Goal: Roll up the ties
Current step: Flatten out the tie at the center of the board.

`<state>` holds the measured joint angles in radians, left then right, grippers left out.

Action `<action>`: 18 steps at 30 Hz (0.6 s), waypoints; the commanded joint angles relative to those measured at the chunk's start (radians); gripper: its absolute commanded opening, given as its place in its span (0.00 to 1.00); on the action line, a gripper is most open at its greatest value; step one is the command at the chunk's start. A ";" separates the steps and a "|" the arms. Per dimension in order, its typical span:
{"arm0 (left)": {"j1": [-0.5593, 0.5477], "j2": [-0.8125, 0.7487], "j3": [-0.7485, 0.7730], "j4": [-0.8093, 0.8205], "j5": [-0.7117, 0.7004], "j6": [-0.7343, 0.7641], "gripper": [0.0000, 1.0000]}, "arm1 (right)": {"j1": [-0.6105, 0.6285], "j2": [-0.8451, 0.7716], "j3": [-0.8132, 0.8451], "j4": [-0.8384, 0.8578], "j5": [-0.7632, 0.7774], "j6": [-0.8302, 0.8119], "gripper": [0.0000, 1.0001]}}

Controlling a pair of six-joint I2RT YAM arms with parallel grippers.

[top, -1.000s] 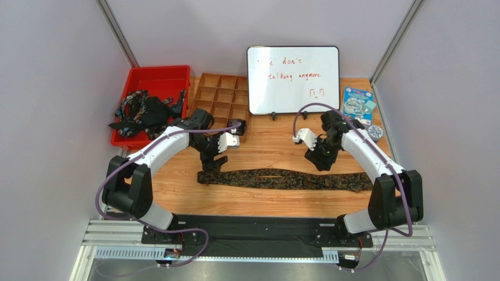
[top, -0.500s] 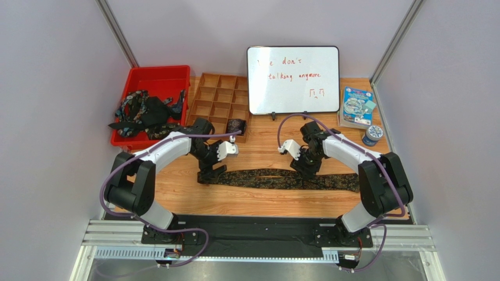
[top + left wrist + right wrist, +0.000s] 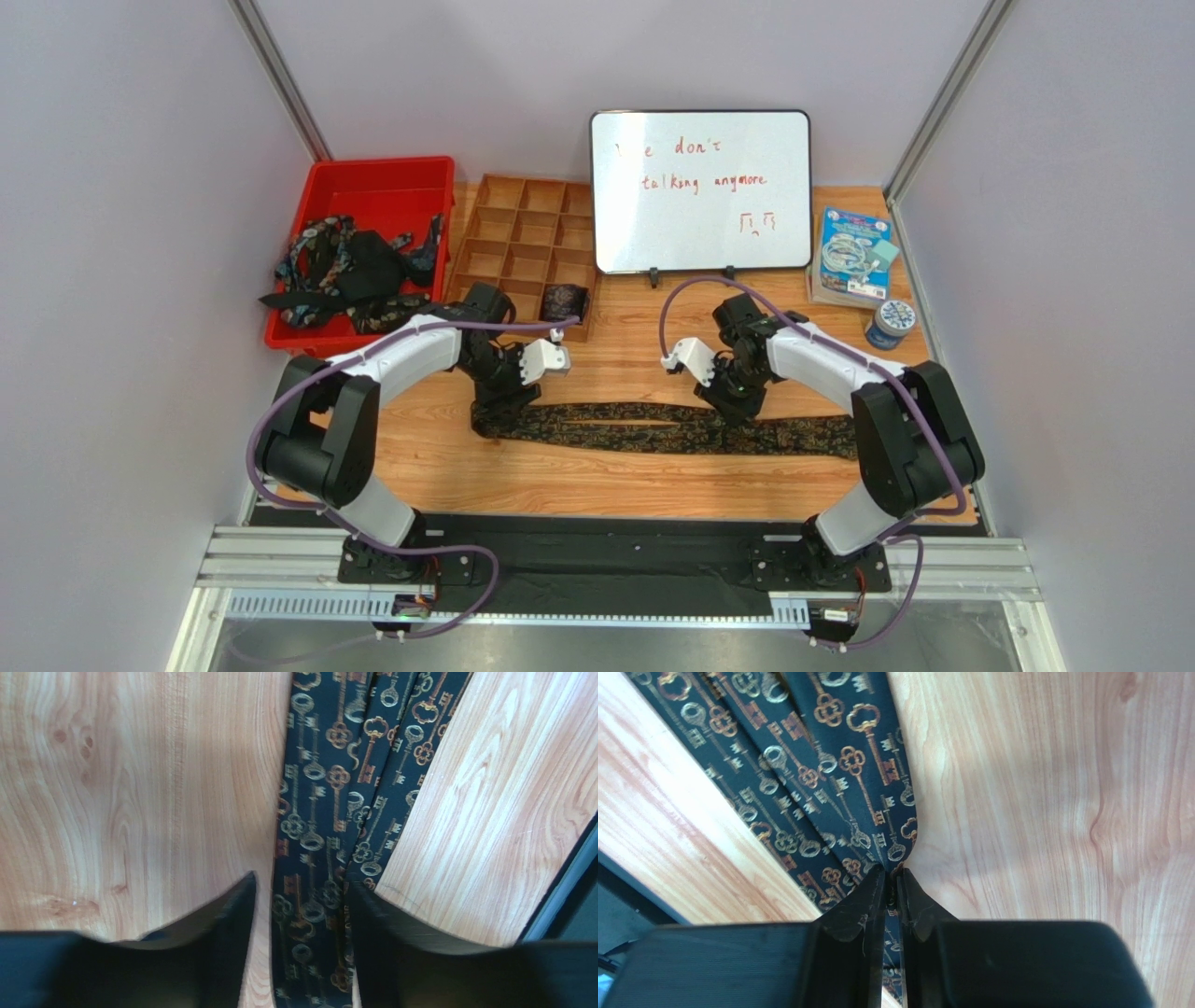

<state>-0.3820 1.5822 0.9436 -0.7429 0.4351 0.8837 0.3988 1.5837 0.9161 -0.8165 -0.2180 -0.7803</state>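
A long black tie with a gold key pattern (image 3: 659, 427) lies flat, left to right, across the wooden table. My left gripper (image 3: 501, 408) is open and low over its left end. In the left wrist view (image 3: 302, 906) the fingers straddle the folded fabric (image 3: 319, 812). My right gripper (image 3: 739, 408) is down on the tie right of its middle. In the right wrist view (image 3: 892, 878) it is shut, pinching the tie's far edge (image 3: 808, 763). A rolled dark tie (image 3: 564, 301) sits in a compartment of the wooden organizer (image 3: 522, 238). More ties (image 3: 344, 263) lie heaped in the red bin (image 3: 376, 182).
A whiteboard (image 3: 700, 189) stands at the back centre. A blue packet (image 3: 854, 252) and a small round tin (image 3: 889, 324) sit at the back right. The black rail (image 3: 617, 546) runs along the table's near edge.
My right gripper has moved left and down onto the tie and shut on its edge. My left gripper has dropped onto the tie's left end. The tie's right end is hidden behind my right arm.
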 commanded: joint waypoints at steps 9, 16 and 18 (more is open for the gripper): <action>-0.003 -0.143 -0.032 -0.096 0.031 0.104 0.22 | 0.006 -0.180 -0.036 -0.113 -0.030 -0.065 0.10; -0.001 -0.183 -0.072 -0.174 0.007 0.222 0.26 | 0.021 -0.166 -0.079 -0.086 -0.047 -0.062 0.16; -0.001 -0.174 -0.078 -0.184 -0.025 0.238 0.32 | 0.043 -0.156 -0.085 -0.069 -0.032 -0.057 0.26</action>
<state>-0.3820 1.4132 0.8841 -0.8677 0.4335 1.0264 0.4091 1.4200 0.8452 -0.9123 -0.2462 -0.8242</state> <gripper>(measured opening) 0.275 0.174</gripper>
